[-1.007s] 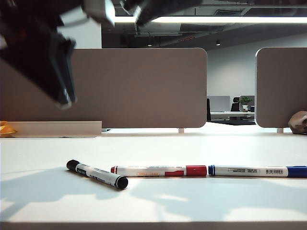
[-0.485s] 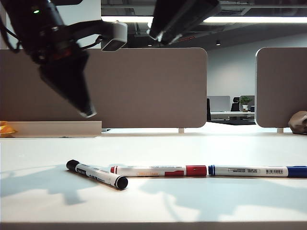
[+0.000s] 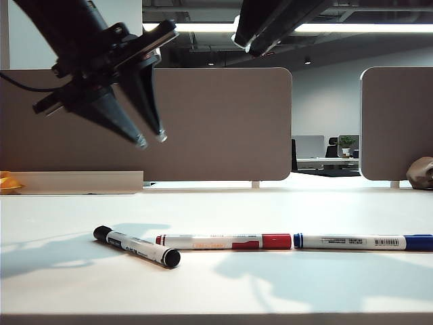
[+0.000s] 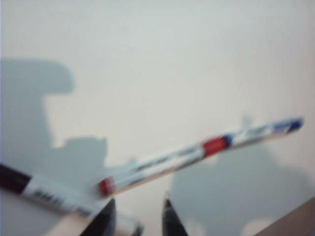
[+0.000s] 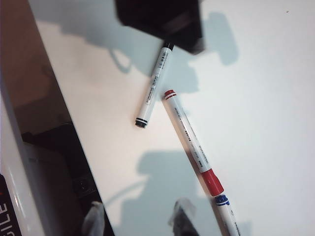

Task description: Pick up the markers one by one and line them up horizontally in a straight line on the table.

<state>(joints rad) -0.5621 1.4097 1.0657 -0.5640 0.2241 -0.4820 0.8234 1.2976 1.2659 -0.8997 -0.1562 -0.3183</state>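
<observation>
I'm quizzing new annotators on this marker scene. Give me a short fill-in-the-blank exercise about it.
1. The marker lying askew to the other two has a ____ cap.
2. The red marker lies end to end with the ____ marker.
3. The left gripper hangs above the table with its jaws ____.
4. The right gripper holds ____.

Missing words: black; blue; open; nothing

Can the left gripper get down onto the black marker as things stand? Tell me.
Probably yes. The left gripper hangs open above the black marker, which lies askew on the table, clear of the red marker; nothing blocks the descent.
</observation>
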